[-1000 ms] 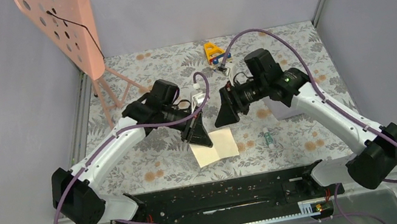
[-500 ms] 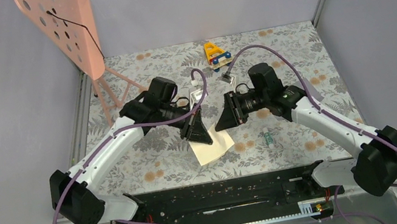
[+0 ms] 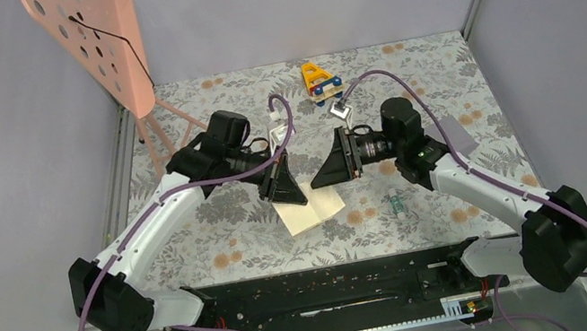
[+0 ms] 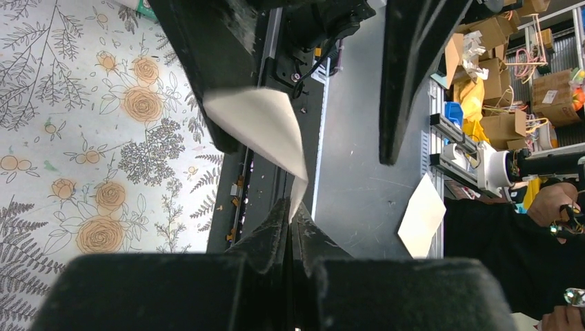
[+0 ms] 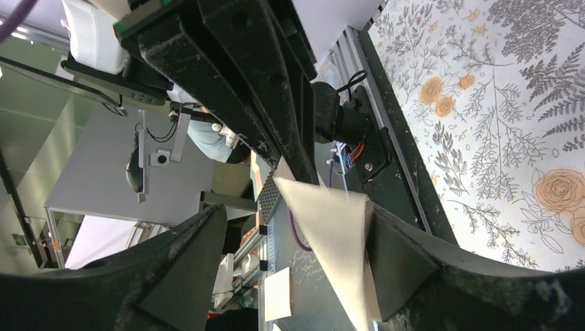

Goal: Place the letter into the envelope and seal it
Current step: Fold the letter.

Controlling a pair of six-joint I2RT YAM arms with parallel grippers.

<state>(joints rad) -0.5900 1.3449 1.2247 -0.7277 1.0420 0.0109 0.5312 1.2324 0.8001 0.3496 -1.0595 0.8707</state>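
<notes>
The letter [image 3: 315, 207], a cream sheet, is tilted up off the flowered table with one corner raised. My left gripper [image 3: 286, 192] is shut on that corner; in the left wrist view its fingertips [image 4: 290, 207] pinch the letter [image 4: 265, 127]. My right gripper [image 3: 324, 176] faces it from the right and is open. In the right wrist view the letter [image 5: 331, 234] hangs between the right gripper's [image 5: 296, 214] spread jaws, lying against the right-hand finger [image 5: 393, 258]. The grey-lilac envelope [image 3: 456, 135] lies flat behind the right arm, partly hidden by it.
A pink perforated stand [image 3: 100, 45] leans at the back left. A yellow toy [image 3: 320, 79] sits at the back centre. A small green-and-white tube [image 3: 397, 202] lies right of the letter. The black mounting rail [image 3: 329, 287] runs along the near edge.
My left gripper has risen a little with the letter's corner, tilting the sheet. The right arm has turned its gripper, now a little wider open around the letter's edge; the envelope shows behind it.
</notes>
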